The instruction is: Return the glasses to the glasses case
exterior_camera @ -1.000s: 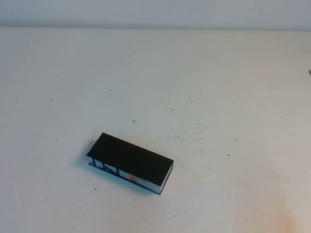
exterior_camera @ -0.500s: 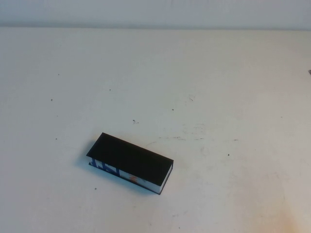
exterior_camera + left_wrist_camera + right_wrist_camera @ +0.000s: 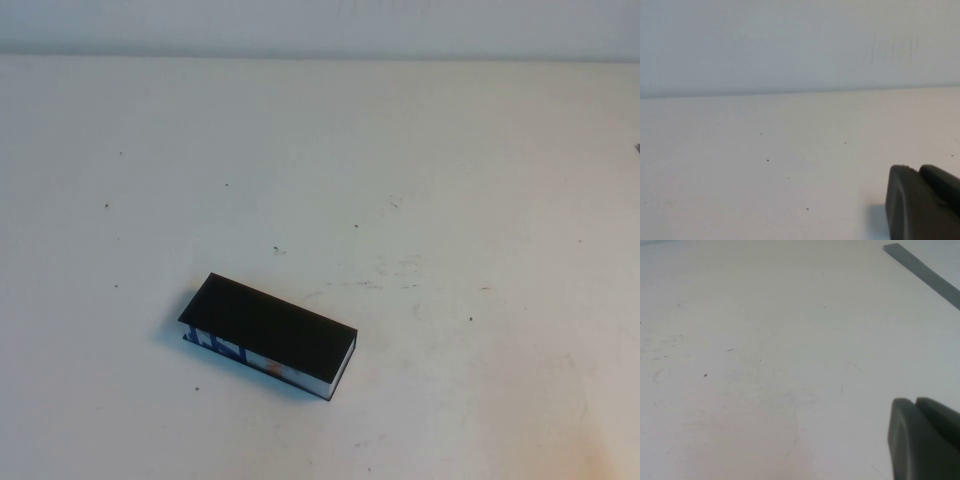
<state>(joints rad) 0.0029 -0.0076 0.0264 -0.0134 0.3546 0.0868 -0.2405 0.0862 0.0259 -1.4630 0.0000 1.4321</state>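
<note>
The glasses case (image 3: 268,335) lies on the white table left of centre at the front, set at a slant, with its black lid closed. Its white side band with blue and orange marks faces the front. The glasses are not visible in any view. Neither arm shows in the high view. In the left wrist view my left gripper (image 3: 916,169) hangs over bare table far from the back wall, its two dark fingers pressed together with nothing between them. In the right wrist view my right gripper (image 3: 914,401) is likewise shut and empty over bare table.
The white table (image 3: 450,200) has small dark specks and faint scuffs. A pale wall runs along its far edge (image 3: 320,55). A grey strip (image 3: 922,272) shows at the table's edge in the right wrist view.
</note>
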